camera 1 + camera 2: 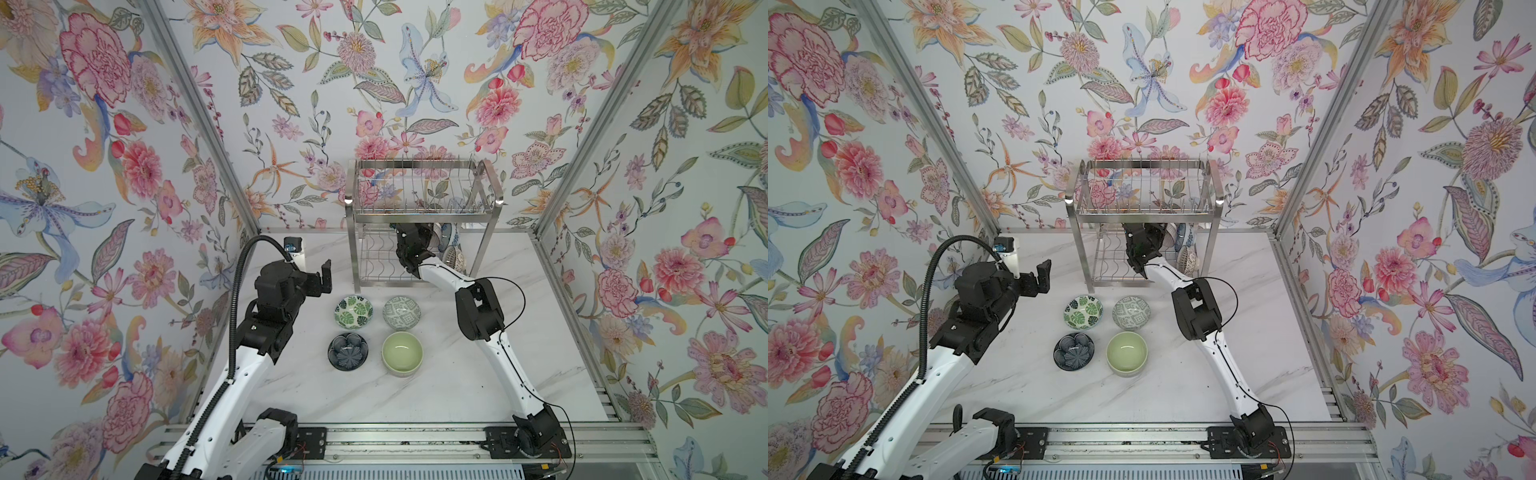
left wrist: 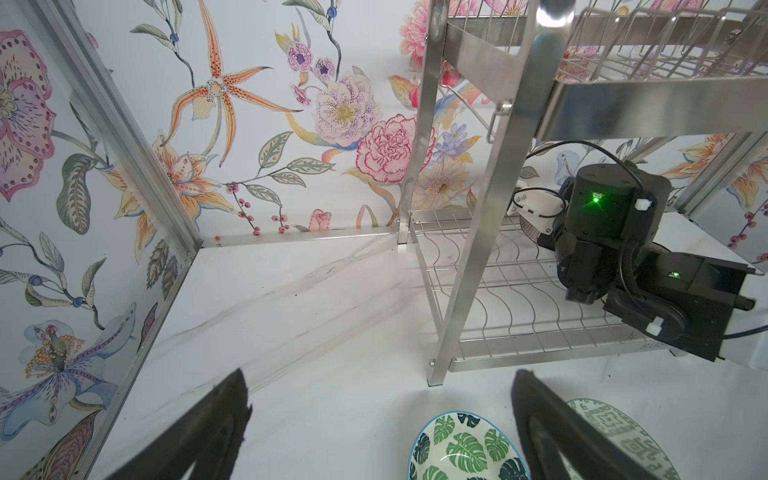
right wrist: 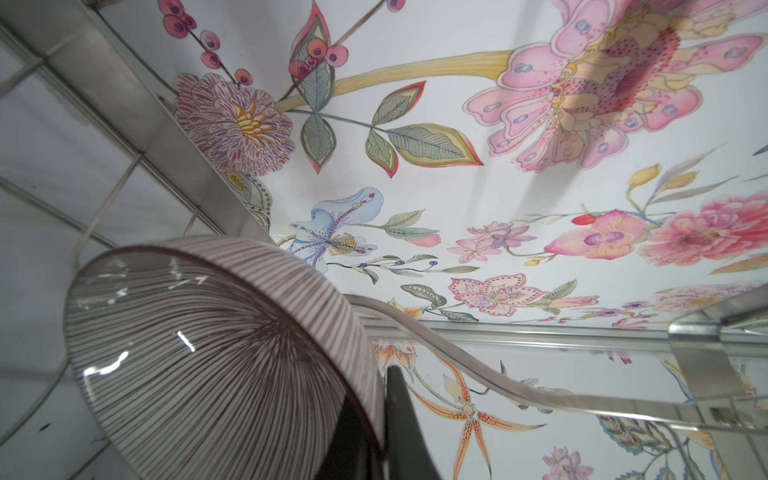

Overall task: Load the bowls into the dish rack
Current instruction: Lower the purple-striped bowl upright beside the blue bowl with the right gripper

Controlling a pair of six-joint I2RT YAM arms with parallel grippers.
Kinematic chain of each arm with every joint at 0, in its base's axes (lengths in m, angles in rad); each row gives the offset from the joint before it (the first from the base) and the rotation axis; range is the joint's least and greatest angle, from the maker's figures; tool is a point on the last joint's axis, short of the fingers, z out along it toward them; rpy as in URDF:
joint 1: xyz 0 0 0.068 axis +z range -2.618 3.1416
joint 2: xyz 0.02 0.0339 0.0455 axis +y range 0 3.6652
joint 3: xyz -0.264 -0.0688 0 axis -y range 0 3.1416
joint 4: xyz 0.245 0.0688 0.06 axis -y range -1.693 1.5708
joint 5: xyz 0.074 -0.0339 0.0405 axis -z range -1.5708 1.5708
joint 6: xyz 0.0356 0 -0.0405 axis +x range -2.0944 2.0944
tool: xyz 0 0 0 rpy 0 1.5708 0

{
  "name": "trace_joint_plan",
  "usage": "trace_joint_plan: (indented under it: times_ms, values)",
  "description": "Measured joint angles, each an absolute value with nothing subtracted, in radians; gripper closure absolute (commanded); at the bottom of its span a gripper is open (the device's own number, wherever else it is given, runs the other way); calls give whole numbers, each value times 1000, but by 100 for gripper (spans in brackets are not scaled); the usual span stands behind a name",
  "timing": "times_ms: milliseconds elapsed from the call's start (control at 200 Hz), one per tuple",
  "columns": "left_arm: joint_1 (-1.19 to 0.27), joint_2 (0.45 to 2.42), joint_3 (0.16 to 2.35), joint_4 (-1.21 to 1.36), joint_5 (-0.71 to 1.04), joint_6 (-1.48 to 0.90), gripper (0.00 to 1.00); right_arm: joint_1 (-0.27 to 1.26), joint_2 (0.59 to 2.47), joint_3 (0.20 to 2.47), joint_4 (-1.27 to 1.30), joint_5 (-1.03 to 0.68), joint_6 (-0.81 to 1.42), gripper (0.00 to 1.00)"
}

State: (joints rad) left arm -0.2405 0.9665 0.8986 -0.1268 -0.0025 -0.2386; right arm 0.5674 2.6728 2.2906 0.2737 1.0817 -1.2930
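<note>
The steel dish rack stands at the back of the table. My right gripper reaches in over its lower shelf and is shut on the rim of a ribbed bowl, held on edge. A blue floral bowl and a lattice bowl stand on the shelf to its right. On the table in front lie a leaf-print bowl, a geometric bowl, a dark flower bowl and a green bowl. My left gripper hangs open and empty, left of the rack.
The rack's front left leg stands close ahead of my left gripper. Flowered walls with metal corner posts close in the marble table. A rail carrying both arm bases runs along the front edge.
</note>
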Motion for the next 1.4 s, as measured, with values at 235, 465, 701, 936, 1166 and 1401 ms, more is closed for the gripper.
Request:
trace_joint_plan:
  times_ms: [235,465,701,936,1166,1401]
  values:
    - [-240,978,899,-126,1,-239,1,561,2684,2310,265,1082,-1281,100]
    - [-236,978,899,-127,6,-239,1,555,2696,2325,261,1077,-1274,100]
    - [-235,985,899,-127,17,-239,1,554,2703,2338,247,1063,-1251,98]
    - [-234,991,899,-127,20,-239,1,554,2711,2345,248,1053,-1240,92]
    - [-234,991,898,-127,20,-239,1,555,2716,2351,248,1047,-1222,90]
    - [-229,995,891,-125,23,-239,1,569,2718,2356,231,1036,-1209,87]
